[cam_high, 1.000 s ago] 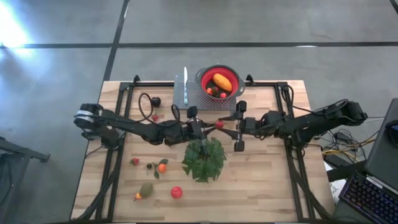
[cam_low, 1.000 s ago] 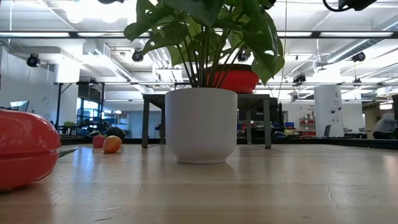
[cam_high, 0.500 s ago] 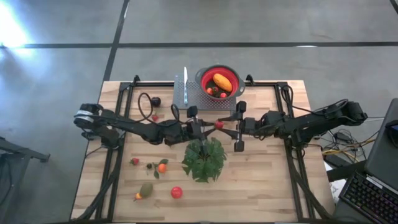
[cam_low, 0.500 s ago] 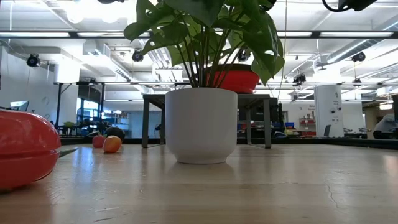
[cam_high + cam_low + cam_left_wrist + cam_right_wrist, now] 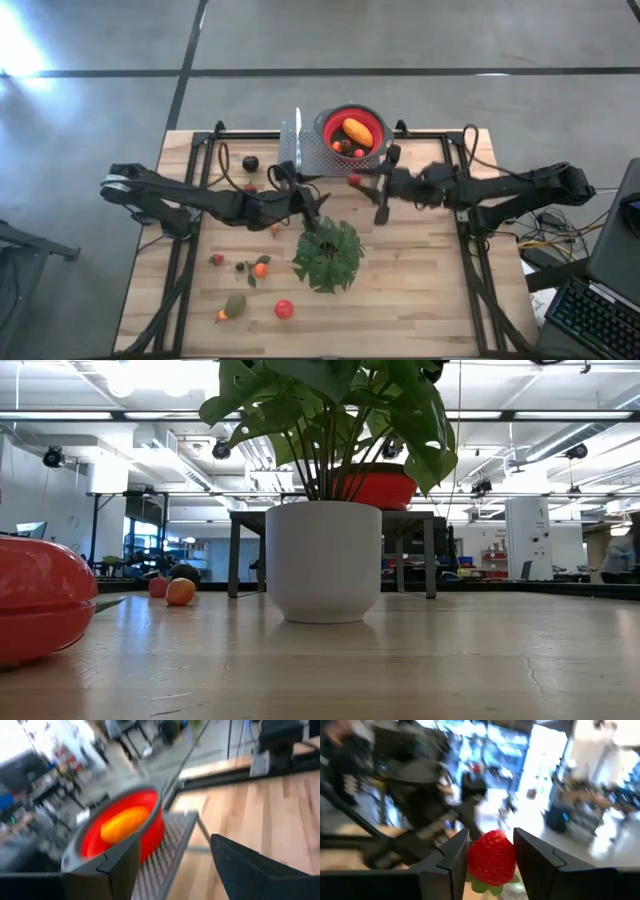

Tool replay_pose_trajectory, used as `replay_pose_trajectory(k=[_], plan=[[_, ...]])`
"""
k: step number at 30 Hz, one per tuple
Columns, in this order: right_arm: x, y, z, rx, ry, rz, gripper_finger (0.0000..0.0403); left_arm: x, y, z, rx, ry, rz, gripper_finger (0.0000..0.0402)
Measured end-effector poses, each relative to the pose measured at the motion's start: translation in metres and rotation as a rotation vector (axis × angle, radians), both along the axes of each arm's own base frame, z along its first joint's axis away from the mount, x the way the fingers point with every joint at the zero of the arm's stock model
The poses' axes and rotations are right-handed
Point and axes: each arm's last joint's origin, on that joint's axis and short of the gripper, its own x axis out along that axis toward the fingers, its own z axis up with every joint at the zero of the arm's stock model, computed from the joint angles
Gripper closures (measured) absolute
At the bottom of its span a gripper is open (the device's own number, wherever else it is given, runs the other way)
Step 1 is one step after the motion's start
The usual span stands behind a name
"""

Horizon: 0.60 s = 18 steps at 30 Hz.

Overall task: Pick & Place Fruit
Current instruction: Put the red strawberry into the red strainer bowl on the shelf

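1. Fruit lies along the table's (image 5: 430,290) near edge: a red one (image 5: 284,309), an olive-green one (image 5: 234,304), an orange one (image 5: 260,269) and a small red one (image 5: 216,259), all well apart from both arms.
2. Plant (image 5: 328,254) stands mid-table, just nearer the camera side than the two grippers; in the low view its white pot (image 5: 323,560) blocks most of what lies behind it.
3. Left gripper (image 5: 308,203) hovers just beyond the plant, its jaws apart and holding nothing; the left wrist view looks between its fingers (image 5: 118,865) at the tray's edge and the table, with the bowl (image 5: 120,827) off to the left.
4. Right gripper (image 5: 362,182) sits a little farther back, jaws clamped on a strawberry (image 5: 491,857), which shows between the two fingers (image 5: 449,861) in the right wrist view. In the high view the berry (image 5: 354,180) is a red dot at the gripper's tip.
5. Bowl (image 5: 353,112) stands at the far edge, on a perforated tray (image 5: 316,158) and beside a knife (image 5: 297,132). It already holds a yellow-orange oblong fruit (image 5: 357,131) and some small dark and red pieces.
6. Relation that matters: the bowl lies just beyond the right gripper, toward the far edge, so the right arm is the one placed to carry the strawberry over the rim and drop it, by my judgement.
7. A dark purple fruit (image 5: 250,163) lies at the far left, near the left arm.
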Motion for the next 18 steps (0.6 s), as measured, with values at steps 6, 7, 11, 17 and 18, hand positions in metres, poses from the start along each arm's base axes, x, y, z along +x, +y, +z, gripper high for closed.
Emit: replay_pose_trajectory(k=[6,7,11,17,18], plan=[[0.006,-0.051,0.033,0.056,0.175,-0.193,0.0256,-0.027,0.005,-0.002,-0.105,-0.028,0.048,0.0156],[0.005,-0.061,0.039,0.073,0.188,-0.228,0.0257,-0.031,0.005,-0.005,-0.112,-0.029,0.050,0.0156],[0.001,-0.099,0.054,0.161,0.273,-0.307,0.0264,-0.045,0.008,-0.013,-0.139,-0.071,0.055,0.0156],[0.006,-0.143,0.054,0.279,0.395,-0.375,0.0253,-0.059,0.010,-0.027,-0.154,-0.134,0.051,0.0156],[0.008,-0.149,0.052,0.292,0.417,-0.379,0.0252,-0.061,0.010,-0.029,-0.157,-0.143,0.051,0.0156]])
